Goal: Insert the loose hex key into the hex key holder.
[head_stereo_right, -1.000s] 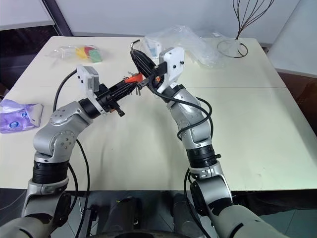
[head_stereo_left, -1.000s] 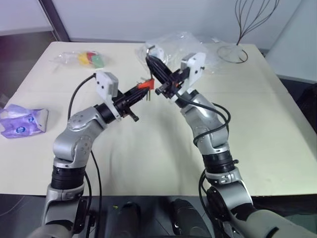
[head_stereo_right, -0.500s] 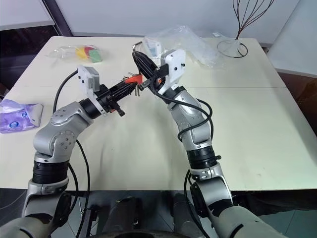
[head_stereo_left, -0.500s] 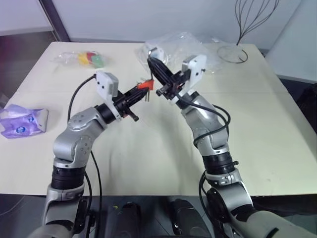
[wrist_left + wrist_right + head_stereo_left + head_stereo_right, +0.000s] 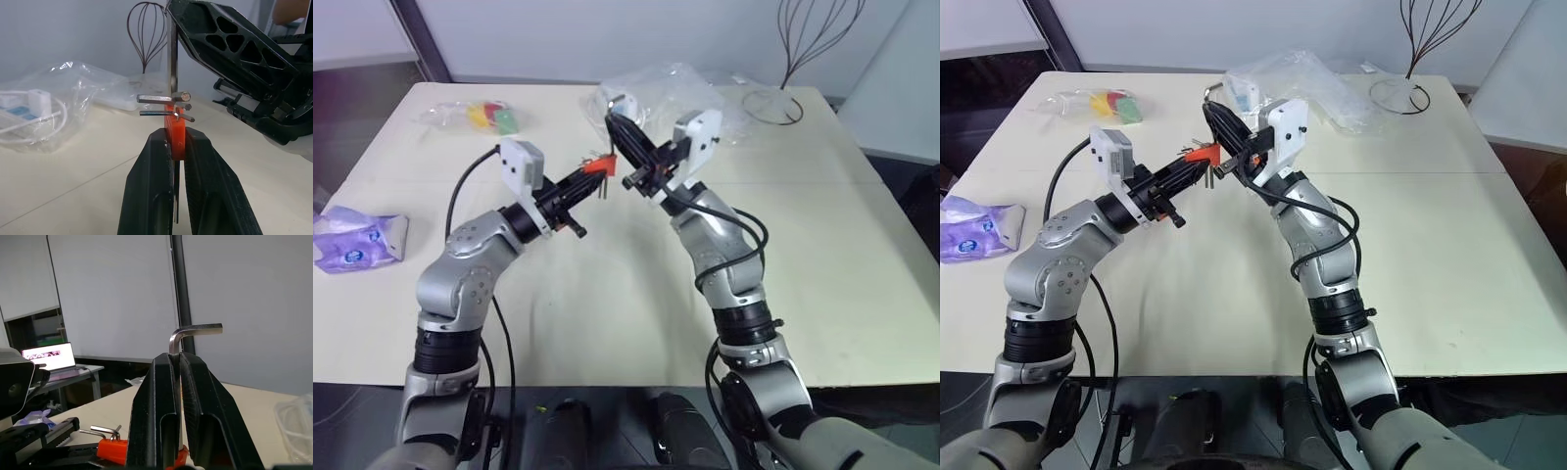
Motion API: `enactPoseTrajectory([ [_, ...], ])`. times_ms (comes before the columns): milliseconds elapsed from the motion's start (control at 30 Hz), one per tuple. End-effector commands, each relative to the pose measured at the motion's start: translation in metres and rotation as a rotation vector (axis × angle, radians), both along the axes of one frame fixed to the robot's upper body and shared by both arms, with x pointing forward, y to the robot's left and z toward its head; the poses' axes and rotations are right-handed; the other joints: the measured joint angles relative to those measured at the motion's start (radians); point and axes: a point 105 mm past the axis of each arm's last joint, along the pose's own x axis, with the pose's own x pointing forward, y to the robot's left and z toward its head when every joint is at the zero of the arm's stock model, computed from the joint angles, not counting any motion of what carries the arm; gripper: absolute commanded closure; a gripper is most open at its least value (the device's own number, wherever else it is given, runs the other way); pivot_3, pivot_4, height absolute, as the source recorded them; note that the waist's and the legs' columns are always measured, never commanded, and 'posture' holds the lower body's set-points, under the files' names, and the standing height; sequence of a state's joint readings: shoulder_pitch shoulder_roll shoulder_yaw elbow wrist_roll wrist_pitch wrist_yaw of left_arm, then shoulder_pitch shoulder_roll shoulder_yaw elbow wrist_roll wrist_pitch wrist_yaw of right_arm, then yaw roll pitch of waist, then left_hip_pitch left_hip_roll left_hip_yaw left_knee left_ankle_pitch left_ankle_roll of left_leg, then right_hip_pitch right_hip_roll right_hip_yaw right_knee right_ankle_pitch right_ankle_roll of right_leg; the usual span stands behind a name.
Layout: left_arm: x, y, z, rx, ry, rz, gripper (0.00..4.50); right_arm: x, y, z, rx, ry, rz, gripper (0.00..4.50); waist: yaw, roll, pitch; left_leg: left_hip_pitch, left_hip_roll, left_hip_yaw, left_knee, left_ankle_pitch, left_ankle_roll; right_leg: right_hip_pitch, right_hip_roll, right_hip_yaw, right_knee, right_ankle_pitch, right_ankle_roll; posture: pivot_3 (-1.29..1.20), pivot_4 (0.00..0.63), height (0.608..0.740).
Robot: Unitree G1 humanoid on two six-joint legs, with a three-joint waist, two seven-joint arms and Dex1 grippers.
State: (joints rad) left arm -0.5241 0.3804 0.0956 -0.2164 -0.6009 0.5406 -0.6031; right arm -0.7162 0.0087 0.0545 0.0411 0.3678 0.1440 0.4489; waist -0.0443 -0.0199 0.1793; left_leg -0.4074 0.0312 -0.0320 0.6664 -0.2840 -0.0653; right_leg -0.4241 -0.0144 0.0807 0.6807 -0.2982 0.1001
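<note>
The left gripper (image 5: pixel 174 147) clamps the hex key holder (image 5: pixel 175 131) between its closed fingers, the orange block jutting just past the fingertips with short keys sticking out sideways. The right gripper (image 5: pixel 177 363) pinches the loose hex key (image 5: pixel 188 333), whose bent end rises above its fingertips while its shaft meets the holder's top.

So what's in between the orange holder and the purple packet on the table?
The left gripper and its arm, over the table, seen from the head camera. The hex key holder is up in the left gripper; the purple packet lies near the table's left edge.
</note>
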Motion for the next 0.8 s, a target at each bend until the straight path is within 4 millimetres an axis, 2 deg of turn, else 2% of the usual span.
enactPoseTrajectory([
  [33,-0.0058,-0.0002,0.0191,-0.017,-0.082,-0.002,4.5,-0.0076,-0.0002,0.0177,0.03,-0.064,0.011,4.48,0.0,0.0,0.0,0.0,0.0,0.0,0.0,0.0,0.0,0.0,0.0,0.0,0.0,0.0,0.0,0.0,0.15,0.74],
  [500,-0.0037,0.0033,0.0206,-0.02,-0.101,0.019,4.5,-0.0083,-0.0068,0.02,0.041,-0.038,-0.002,4.48,0.0,0.0,0.0,0.0,0.0,0.0,0.0,0.0,0.0,0.0,0.0,0.0,0.0,0.0,0.0,0.0,0.15,0.74],
  [600,-0.0034,0.0036,0.0209,-0.019,-0.107,0.021,4.5,-0.008,-0.0075,0.0199,0.032,-0.037,-0.007,3.43,0.0,0.0,0.0,0.0,0.0,0.0,0.0,0.0,0.0,0.0,0.0,0.0,0.0,0.0,0.0,0.0,0.15,0.74],
  [667,-0.0033,0.0038,0.0214,-0.016,-0.114,0.023,4.5,-0.0075,-0.0081,0.0194,0.024,-0.035,-0.012,3.43,0.0,0.0,0.0,0.0,0.0,0.0,0.0,0.0,0.0,0.0,0.0,0.0,0.0,0.0,0.0,0.0,0.15,0.74],
  [700,-0.0035,0.0038,0.0216,-0.015,-0.118,0.023,4.5,-0.0072,-0.0087,0.0191,0.019,-0.033,-0.016,2.68,0.0,0.0,0.0,0.0,0.0,0.0,0.0,0.0,0.0,0.0,0.0,0.0,0.0,0.0,0.0,0.0,0.15,0.74],
  [800,-0.0038,0.0034,0.0221,-0.013,-0.126,0.021,4.5,-0.0062,-0.0098,0.0182,0.005,-0.031,-0.024,2.68,0.0,0.0,0.0,0.0,0.0,0.0,0.0,0.0,0.0,0.0,0.0,0.0,0.0,0.0,0.0,0.0,0.15,0.74],
])
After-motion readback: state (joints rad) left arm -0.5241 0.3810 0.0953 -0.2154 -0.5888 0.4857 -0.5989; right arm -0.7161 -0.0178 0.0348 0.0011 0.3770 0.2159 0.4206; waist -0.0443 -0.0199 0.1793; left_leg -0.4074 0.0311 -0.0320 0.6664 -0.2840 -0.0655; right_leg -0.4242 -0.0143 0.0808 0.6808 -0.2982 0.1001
